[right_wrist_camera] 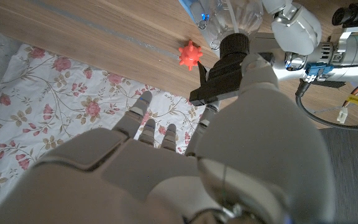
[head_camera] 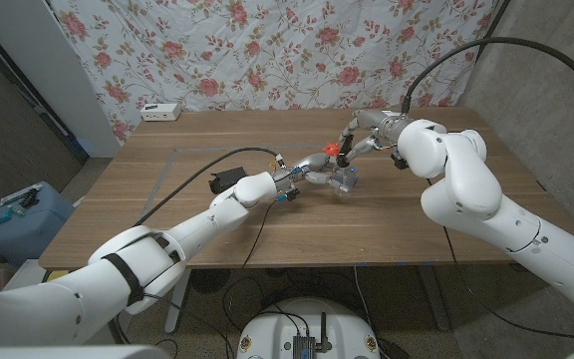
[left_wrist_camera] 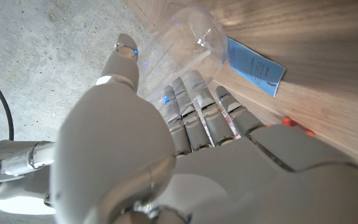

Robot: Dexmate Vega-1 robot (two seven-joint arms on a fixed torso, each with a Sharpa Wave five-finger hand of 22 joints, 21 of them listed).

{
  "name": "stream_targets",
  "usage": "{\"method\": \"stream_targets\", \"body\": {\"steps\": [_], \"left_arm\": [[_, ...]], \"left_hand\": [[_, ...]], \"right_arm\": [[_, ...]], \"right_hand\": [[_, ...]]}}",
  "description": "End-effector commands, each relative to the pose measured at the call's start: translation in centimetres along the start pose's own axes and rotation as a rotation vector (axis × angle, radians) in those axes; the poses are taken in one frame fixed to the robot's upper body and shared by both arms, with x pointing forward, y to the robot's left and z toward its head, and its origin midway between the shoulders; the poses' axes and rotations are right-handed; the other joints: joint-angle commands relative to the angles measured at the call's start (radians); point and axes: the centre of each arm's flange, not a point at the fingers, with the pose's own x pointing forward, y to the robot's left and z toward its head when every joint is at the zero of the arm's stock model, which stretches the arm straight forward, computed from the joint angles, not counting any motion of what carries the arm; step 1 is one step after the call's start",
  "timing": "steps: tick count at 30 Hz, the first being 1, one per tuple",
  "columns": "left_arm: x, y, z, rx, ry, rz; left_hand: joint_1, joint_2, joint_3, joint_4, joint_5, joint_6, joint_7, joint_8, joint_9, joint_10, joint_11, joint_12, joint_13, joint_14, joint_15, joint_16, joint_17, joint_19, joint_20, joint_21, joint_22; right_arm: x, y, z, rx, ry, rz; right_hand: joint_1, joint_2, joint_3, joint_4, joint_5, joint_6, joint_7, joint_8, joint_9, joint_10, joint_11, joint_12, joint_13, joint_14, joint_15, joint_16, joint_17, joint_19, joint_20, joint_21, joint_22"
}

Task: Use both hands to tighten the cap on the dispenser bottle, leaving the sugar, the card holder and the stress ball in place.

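Left hand point(left_wrist_camera: 166, 143) — clear bottle point(left_wrist_camera: 185, 37), label unreadable

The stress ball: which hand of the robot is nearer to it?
Left. The right hand sits well above the red spiky stress ball, working at the black cap. The left hand grips the clear bottle on the ball's near side, slightly nearer.

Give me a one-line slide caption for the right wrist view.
Right hand on the dispenser bottle's black cap, spiky stress ball nearby.
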Motion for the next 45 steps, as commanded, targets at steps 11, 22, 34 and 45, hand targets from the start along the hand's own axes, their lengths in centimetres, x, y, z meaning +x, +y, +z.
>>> {"method": "stream_targets", "body": {"steps": [11,22,34,45], "left_arm": [[0.0,0.0,-0.2,-0.005,0.003,0.002],[0.0,0.3,-0.4,-0.006,0.005,0.003],[-0.1,0.6,-0.7,-0.009,0.008,0.006],[0.2,0.7,-0.9,-0.015,0.008,0.002]], "left_hand": [[-0.048,0.112,0.077,0.07,0.005,0.087,-0.02,0.005,0.005,0.006,0.0,0.003,0.002,0.007,-0.072,0.007,0.003,0.002,-0.066,0.001,0.001],[-0.044,0.11,0.077,0.066,0.006,0.086,-0.023,0.005,0.005,0.005,-0.001,0.003,0.002,0.007,-0.073,0.007,0.003,0.002,-0.066,0.001,0.001],[-0.04,0.11,0.076,0.065,0.006,0.084,-0.024,0.004,0.005,0.006,-0.001,0.003,0.003,0.006,-0.071,0.008,0.004,0.002,-0.065,0.001,0.001],[-0.04,0.111,0.076,0.066,0.006,0.087,-0.021,0.005,0.005,0.007,0.001,0.003,0.003,0.007,-0.072,0.009,0.004,0.003,-0.063,0.001,0.002]], "right_arm": [[0.0,0.0,1.0,-0.051,0.071,-0.005],[0.1,-0.1,1.8,-0.095,0.113,-0.036],[0.3,-0.2,2.4,-0.107,0.155,-0.081],[0.7,0.0,2.5,-0.12,0.176,-0.081]], "right_hand": [[-0.073,0.009,-0.024,0.038,-0.011,0.085,0.002,0.022,-0.002,0.057,0.017,0.014,0.001,0.038,-0.01,0.013,0.001,0.035,-0.009,0.004,0.0],[-0.154,0.0,-0.062,0.074,-0.023,0.139,0.016,0.017,-0.011,0.124,0.046,0.021,0.001,0.094,-0.057,0.027,0.003,0.1,-0.069,0.013,0.0],[-0.181,0.007,-0.077,0.087,-0.03,0.229,0.04,0.025,-0.014,0.202,0.062,0.031,0.0,0.165,-0.087,0.041,0.003,0.175,-0.093,0.018,-0.001],[-0.191,0.012,-0.086,0.092,-0.038,0.251,0.041,0.013,-0.015,0.236,0.056,0.029,0.0,0.199,-0.102,0.041,0.0,0.208,-0.097,0.013,-0.001]]}}
